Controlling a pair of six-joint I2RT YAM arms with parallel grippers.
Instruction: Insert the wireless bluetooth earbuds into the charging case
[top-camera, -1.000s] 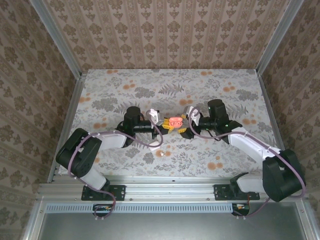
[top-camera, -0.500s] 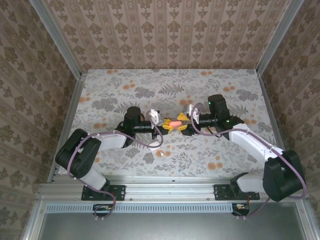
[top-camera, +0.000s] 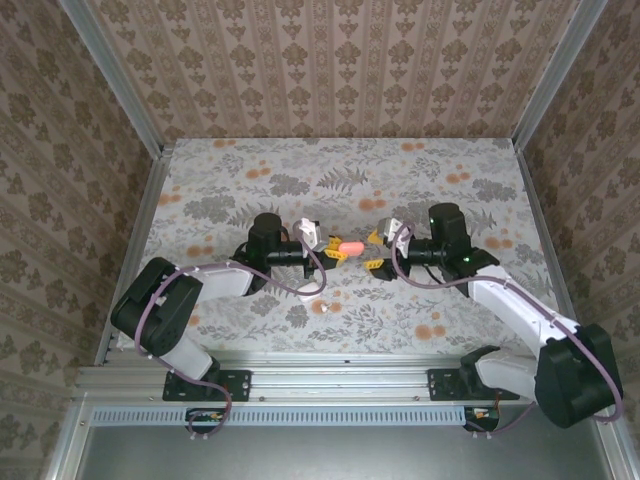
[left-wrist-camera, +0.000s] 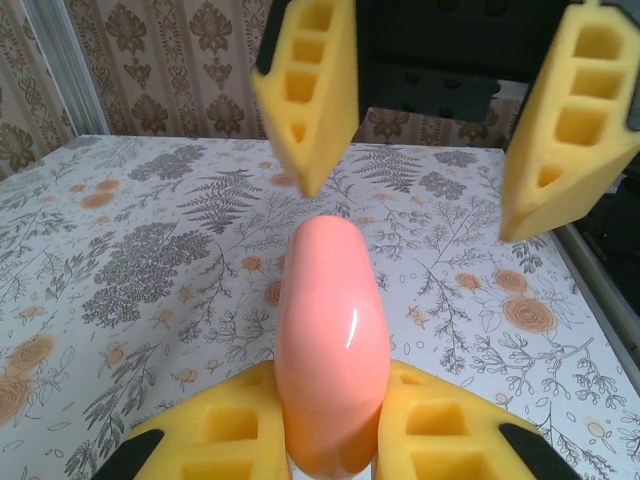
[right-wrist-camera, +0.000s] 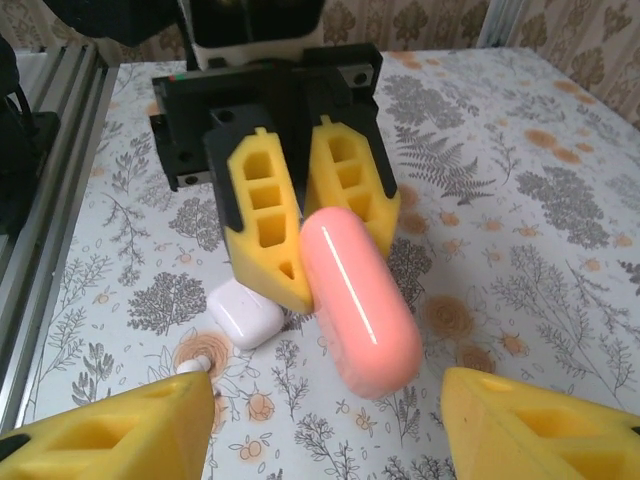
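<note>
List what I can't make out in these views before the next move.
- Pink charging case: in the left wrist view, its near end is hidden between the pads of the left tool and cut by the bottom edge.
- White case: in the right wrist view, partly behind a left tool pad.
- Small pale object: in the top view, too small to name.

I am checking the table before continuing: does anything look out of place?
A small white earbud lies loose on the tablecloth, beside the white case, not in it. The pink case is closed, clamped in the left gripper.
</note>
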